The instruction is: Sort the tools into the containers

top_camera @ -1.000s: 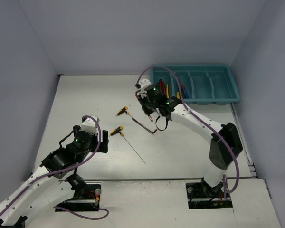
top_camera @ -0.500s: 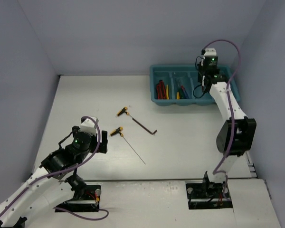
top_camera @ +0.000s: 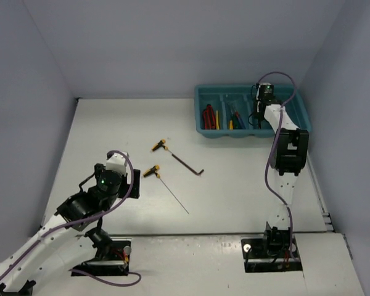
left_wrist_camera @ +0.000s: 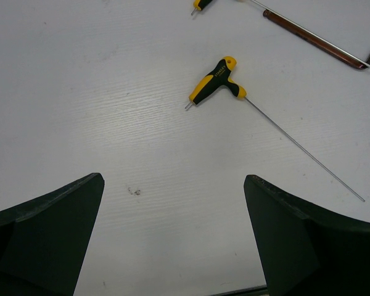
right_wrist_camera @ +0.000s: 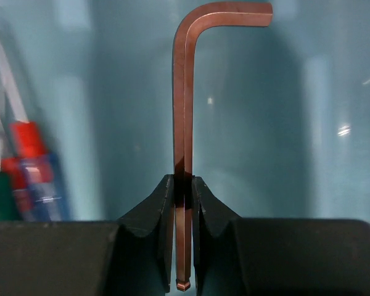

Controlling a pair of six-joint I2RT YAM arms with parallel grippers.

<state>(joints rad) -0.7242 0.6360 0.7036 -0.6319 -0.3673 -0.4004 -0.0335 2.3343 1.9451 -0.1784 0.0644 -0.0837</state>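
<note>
My right gripper is shut on a copper-brown hex key, held upright over a compartment of the teal tray. In the top view it hangs over the right part of the tray. The left compartments hold red pliers, a yellow screwdriver and blue and red ones. On the table lie a yellow-black T-handle with a thin shaft, a second T-handle and a long brown hex key. My left gripper is open and empty, short of the near T-handle.
Red, blue and green screwdriver handles lie in the compartment to the left of the held hex key. Grey walls close in the table on three sides. The right arm's elbow stands upright by the tray's near right corner.
My right arm has swung from the middle of the table to the tray with the hex key in its jaws. The left arm has hardly moved.
</note>
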